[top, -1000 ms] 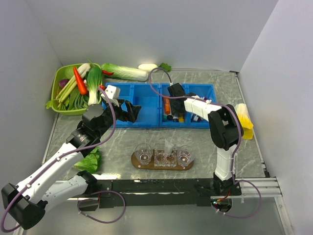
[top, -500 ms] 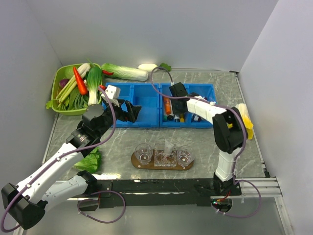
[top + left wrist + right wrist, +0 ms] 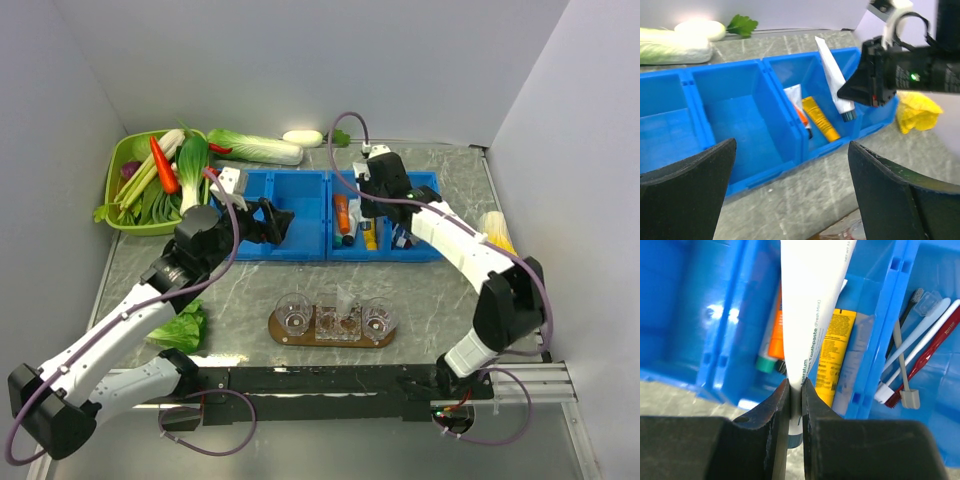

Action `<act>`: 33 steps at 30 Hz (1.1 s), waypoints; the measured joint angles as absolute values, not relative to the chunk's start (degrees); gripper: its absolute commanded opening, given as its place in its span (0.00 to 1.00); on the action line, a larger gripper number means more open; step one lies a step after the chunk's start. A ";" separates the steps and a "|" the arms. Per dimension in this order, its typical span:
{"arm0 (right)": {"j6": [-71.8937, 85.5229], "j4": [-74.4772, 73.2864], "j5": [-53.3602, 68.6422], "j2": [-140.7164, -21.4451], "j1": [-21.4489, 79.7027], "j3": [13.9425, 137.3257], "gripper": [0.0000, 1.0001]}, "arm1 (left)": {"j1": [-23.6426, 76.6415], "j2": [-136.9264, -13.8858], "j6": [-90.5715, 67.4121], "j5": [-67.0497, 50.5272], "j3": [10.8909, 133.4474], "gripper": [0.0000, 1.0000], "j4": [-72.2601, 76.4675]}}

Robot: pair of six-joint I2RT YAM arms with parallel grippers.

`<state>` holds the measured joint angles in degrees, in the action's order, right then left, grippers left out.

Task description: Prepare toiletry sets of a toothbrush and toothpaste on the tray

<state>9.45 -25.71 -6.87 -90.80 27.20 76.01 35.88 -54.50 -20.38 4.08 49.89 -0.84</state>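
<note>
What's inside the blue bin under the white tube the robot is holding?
An orange tube and a yellow tube lie in the bin, with toothbrushes in the next compartment. The held toothpaste and the right gripper cover the part between the tubes.

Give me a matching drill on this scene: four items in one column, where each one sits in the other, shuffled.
Items:
1. white toothpaste tube
2. orange tube
3. toothbrushes
4. tray

Places:
A. lying in a blue bin beside a yellow tube
B. on the table in front of the bins, carrying clear cups
C. pinched in the right end effector, lifted
D. in the compartment next to the tubes

Pairs: 1-C, 2-A, 3-D, 4-B
</note>
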 measured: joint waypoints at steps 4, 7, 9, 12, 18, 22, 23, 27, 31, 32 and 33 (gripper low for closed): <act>9.02 -25.74 -6.42 -85.67 28.53 74.22 0.00 | 35.88 -56.71 -23.75 2.31 52.47 0.98 -0.67; 8.51 -25.76 -7.14 -81.73 31.14 73.63 0.00 | 35.88 -58.35 -26.59 0.14 54.65 0.99 -0.30; 7.99 -25.78 -8.34 -78.81 33.45 73.47 0.00 | 35.88 -60.23 -28.60 -1.87 56.90 0.99 0.58; 7.16 -25.76 -10.50 -74.28 37.50 73.45 0.00 | 35.88 -63.24 -31.48 -4.69 59.83 0.99 2.42; 6.52 -25.67 -13.13 -66.48 43.92 72.29 0.00 | 36.18 -68.01 -37.45 -7.49 62.72 0.97 4.75; 6.59 -25.93 -14.11 -63.83 46.19 70.17 0.00 | 37.54 -69.52 -40.21 -7.62 63.02 0.96 6.20; 6.59 -26.11 -14.26 -63.70 46.48 69.93 0.00 | 38.15 -69.67 -40.42 -7.55 63.11 0.96 6.39; 6.61 -26.61 -15.35 -63.44 47.83 68.77 0.00 | 41.41 -71.00 -41.28 -6.72 64.88 0.96 7.14; 6.76 -26.79 -15.86 -62.57 49.39 67.20 0.00 | 43.68 -73.84 -41.23 -5.82 68.34 0.91 7.53; 6.76 -26.98 -15.90 -62.22 49.74 66.92 0.00 | 43.92 -74.43 -41.21 -5.43 68.86 0.90 7.46; 6.81 -27.07 -15.92 -61.91 50.00 66.72 0.00 | 44.10 -74.98 -41.23 -4.89 69.28 0.88 7.38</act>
